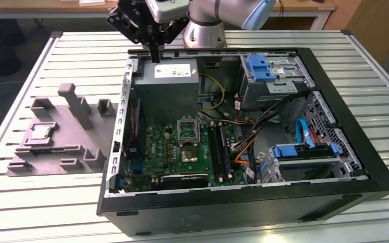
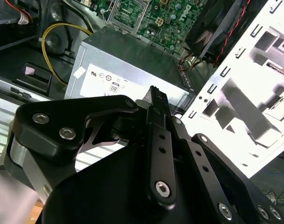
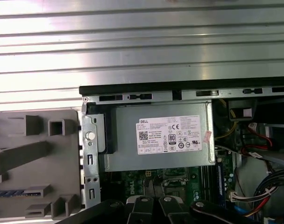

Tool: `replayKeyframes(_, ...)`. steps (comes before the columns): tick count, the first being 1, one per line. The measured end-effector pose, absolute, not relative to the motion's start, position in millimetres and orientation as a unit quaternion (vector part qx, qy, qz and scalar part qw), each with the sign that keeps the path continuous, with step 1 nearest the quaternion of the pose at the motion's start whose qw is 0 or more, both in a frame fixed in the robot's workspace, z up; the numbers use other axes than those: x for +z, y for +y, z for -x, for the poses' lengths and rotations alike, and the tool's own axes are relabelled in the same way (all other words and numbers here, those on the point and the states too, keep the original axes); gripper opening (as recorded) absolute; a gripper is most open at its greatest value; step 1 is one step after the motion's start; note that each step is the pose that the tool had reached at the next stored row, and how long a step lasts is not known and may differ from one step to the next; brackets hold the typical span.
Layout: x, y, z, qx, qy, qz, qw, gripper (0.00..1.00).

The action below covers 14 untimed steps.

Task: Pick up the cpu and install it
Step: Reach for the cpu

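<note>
Closest to my lens are the black links of the gripper [image 2: 155,95], and its two fingers are pressed together with nothing between them. From the exterior view I see the gripper [image 1: 155,56] hanging point-down over the far rim of the open case [image 1: 248,205], right above the power supply [image 1: 167,83]. I cannot tell whether the tips touch that grey box or stop just short of it.

The cpu [image 1: 41,132] is well apart from the gripper. It lies flat in a square pocket of the fixture [image 1: 66,149], which sits on the slatted table [image 1: 46,202] just beside the case, on the exterior view's left.

Inside the case, the board [image 1: 170,154] lies nearer the camera than the power supply, with the socket [image 1: 187,129] at its far end, close to the supply. Two blue brackets [image 1: 260,67] [image 1: 303,150] sit on the drive cages toward the exterior view's right.

Both wrist views show the power supply [image 3: 160,140] with its white label facing up. In the first wrist view I see the fixture [image 3: 34,154] lying against the case wall. The arm [image 1: 215,23] rises behind the case.
</note>
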<state>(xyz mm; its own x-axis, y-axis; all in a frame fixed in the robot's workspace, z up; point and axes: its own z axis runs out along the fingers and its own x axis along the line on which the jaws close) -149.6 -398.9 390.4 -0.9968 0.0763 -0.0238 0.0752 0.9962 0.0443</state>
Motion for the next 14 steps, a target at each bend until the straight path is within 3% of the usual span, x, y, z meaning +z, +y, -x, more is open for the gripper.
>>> replayKeyframes(14, 388.6, -398.9, 159.5, 0.022, 0.999, -0.038, 0.012, 0.11)
